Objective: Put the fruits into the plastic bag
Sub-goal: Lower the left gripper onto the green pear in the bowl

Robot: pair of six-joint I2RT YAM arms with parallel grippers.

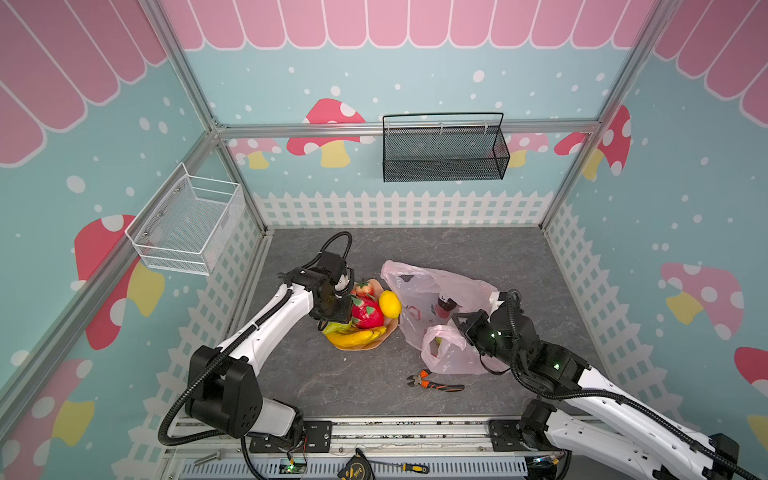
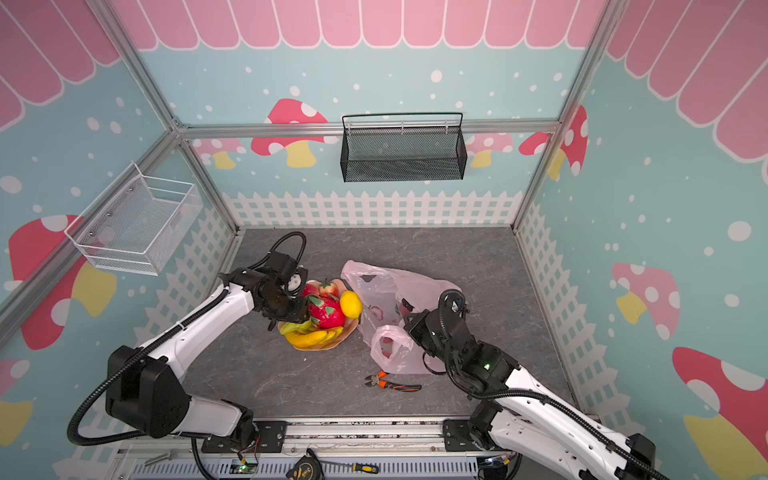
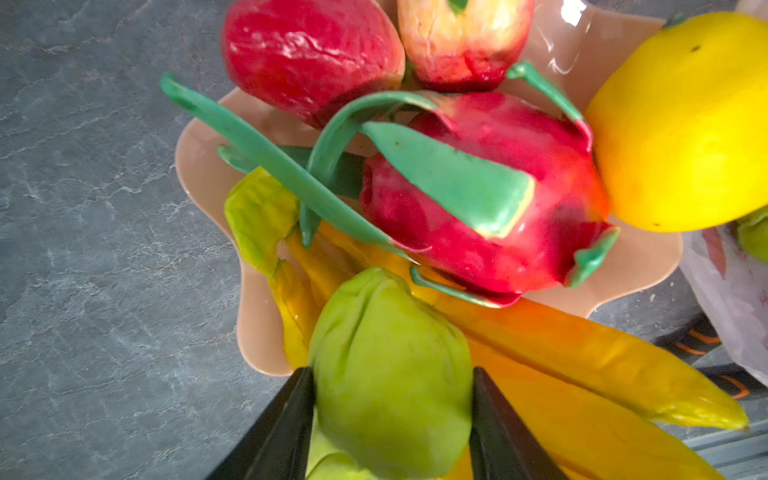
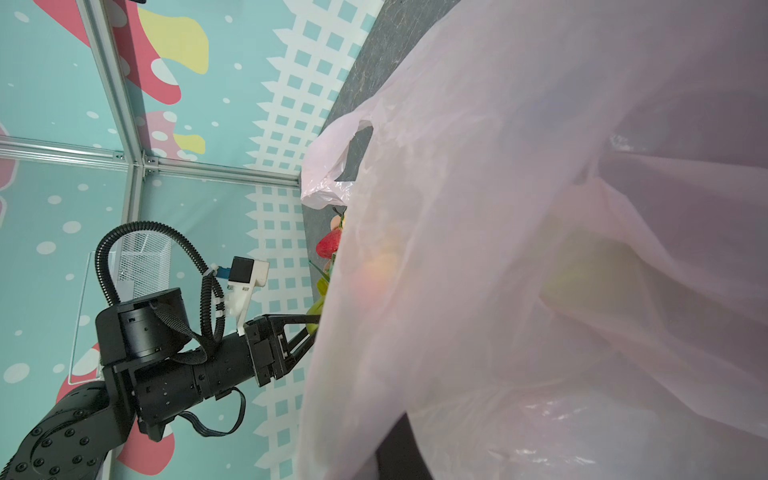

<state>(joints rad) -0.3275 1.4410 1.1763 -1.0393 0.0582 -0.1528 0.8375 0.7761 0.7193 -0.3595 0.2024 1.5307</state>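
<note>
Bumpy green fruit [image 3: 390,374] fills the foreground of the left wrist view; the black fingers [image 3: 286,428] of the left gripper [image 3: 391,372] press against it on both sides, so it is grasped; whether it is clear of the pile cannot be told. It lies over the yellow banana bunch [image 3: 582,361] at the edge of the peach-coloured wavy plate [image 3: 208,174]; a pink dragon fruit [image 3: 498,216] with green scales sits mid-plate, a lemon [image 3: 681,124] beside it, and a red fruit [image 3: 307,58] at the far rim.

In both top views the plate stands on the grey table [image 1: 353,374], just left of the plastic bag [image 1: 436,286]; the bag lies crumpled, a handle loop raised toward the right arm. The right gripper [image 1: 459,322] is clenched on the bag film; the right wrist view is largely veiled by the pink plastic, and a black finger shows at the bottom edge there. A dark round shape [image 1: 446,307] shows through the film. Orange-handled pliers [image 1: 436,381] lie on the table near the bag, apart from it.
</note>
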